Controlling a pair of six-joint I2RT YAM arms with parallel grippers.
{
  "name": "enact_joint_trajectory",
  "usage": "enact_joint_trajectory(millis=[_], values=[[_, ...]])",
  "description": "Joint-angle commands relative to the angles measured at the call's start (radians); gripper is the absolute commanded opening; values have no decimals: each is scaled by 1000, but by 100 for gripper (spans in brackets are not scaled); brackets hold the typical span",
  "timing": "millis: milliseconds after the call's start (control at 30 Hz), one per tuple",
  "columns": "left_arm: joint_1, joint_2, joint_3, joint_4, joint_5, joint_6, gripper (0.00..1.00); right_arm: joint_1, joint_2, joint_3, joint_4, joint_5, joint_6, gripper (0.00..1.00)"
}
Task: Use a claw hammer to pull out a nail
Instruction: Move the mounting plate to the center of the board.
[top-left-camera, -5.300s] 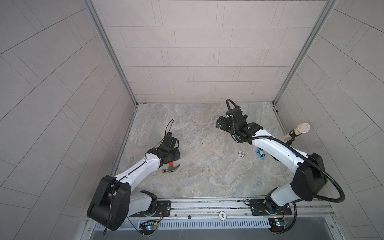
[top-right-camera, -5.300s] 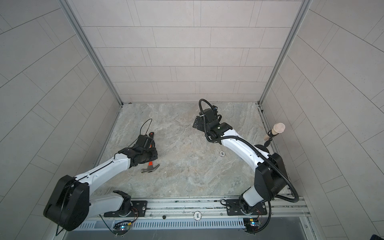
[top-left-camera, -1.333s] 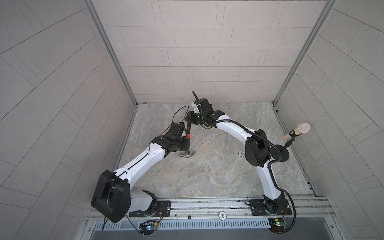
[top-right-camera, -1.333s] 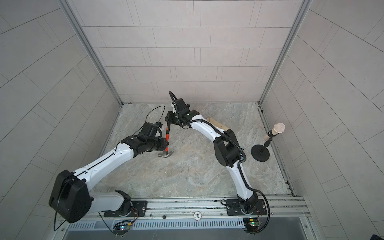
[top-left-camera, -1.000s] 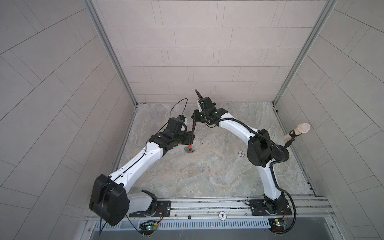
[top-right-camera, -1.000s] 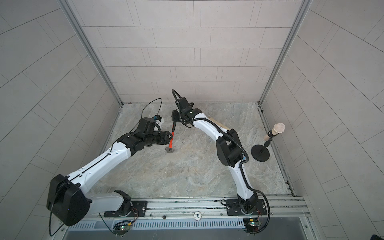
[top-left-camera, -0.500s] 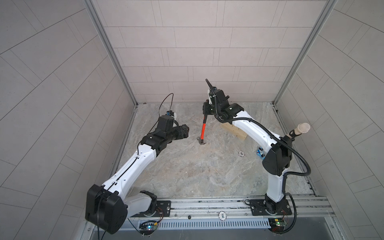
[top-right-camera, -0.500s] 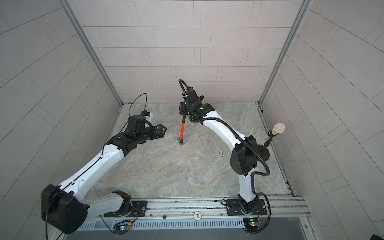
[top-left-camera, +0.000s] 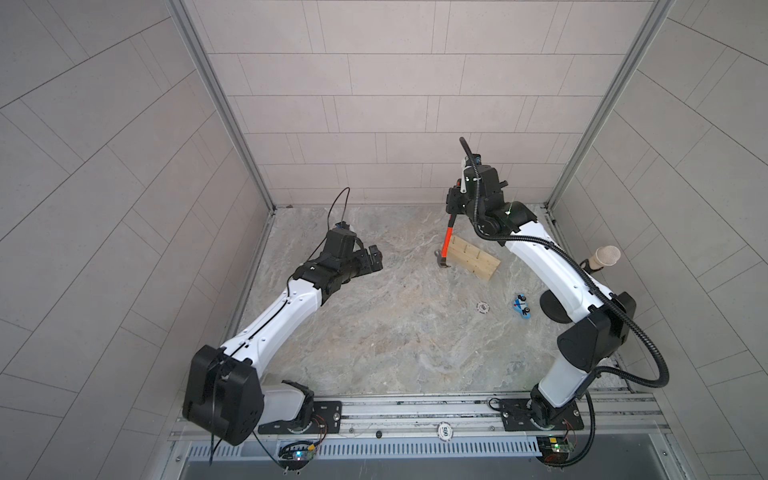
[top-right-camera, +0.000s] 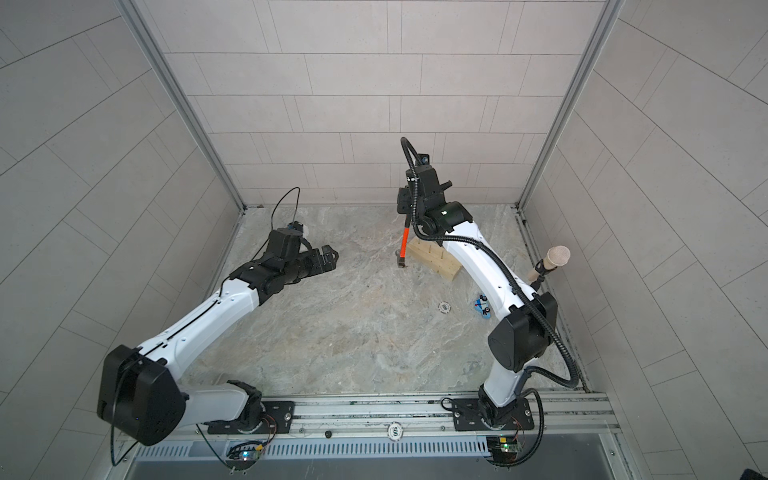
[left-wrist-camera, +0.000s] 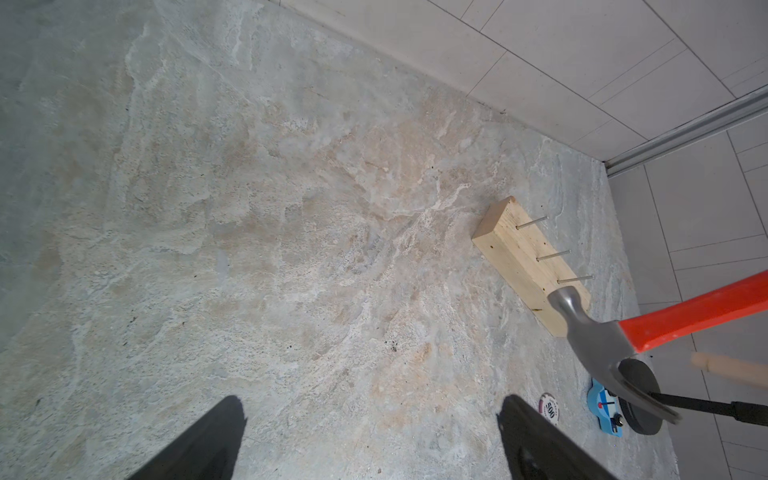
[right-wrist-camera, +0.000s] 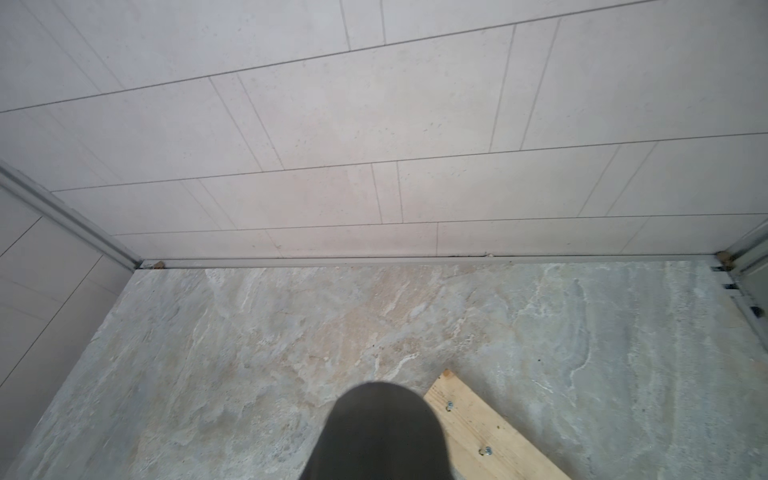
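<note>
Near claw hammer (top-left-camera: 447, 242): wooden block (top-left-camera: 473, 258), chip (top-left-camera: 483, 307)

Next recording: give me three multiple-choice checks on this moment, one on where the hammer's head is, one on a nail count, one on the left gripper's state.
1. The head of the claw hammer hangs:
A) beside the wooden block
B) over the blue toy car
C) against the back wall

2. In the left wrist view, how many nails stand out of the block?
A) one
B) three
C) five

3. The left gripper is:
A) shut on the hammer
B) shut on the poker chip
C) open and empty

Answers:
1 A, in a top view the head hangs at the block's end.
2 B, three thin shafts show in a row.
3 C, its fingers stand wide apart with only bare floor between them.
</note>
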Motion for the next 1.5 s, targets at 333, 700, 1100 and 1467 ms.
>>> enact_joint_trajectory(millis=[333, 700, 1100, 1467], values=[[-91, 336, 330, -69, -19, -10, 100, -152, -51, -21, 118, 166, -86, 0], [-155, 521, 479, -79, 14, -10, 100, -220, 41, -46, 198, 233, -118, 0], [-169, 529, 478, -96, -29, -22, 100, -290, 154, 19, 285, 296, -161, 0], [-173, 524, 485, -121, -60, -29, 100, -301, 261, 59, 321, 260, -156, 0]])
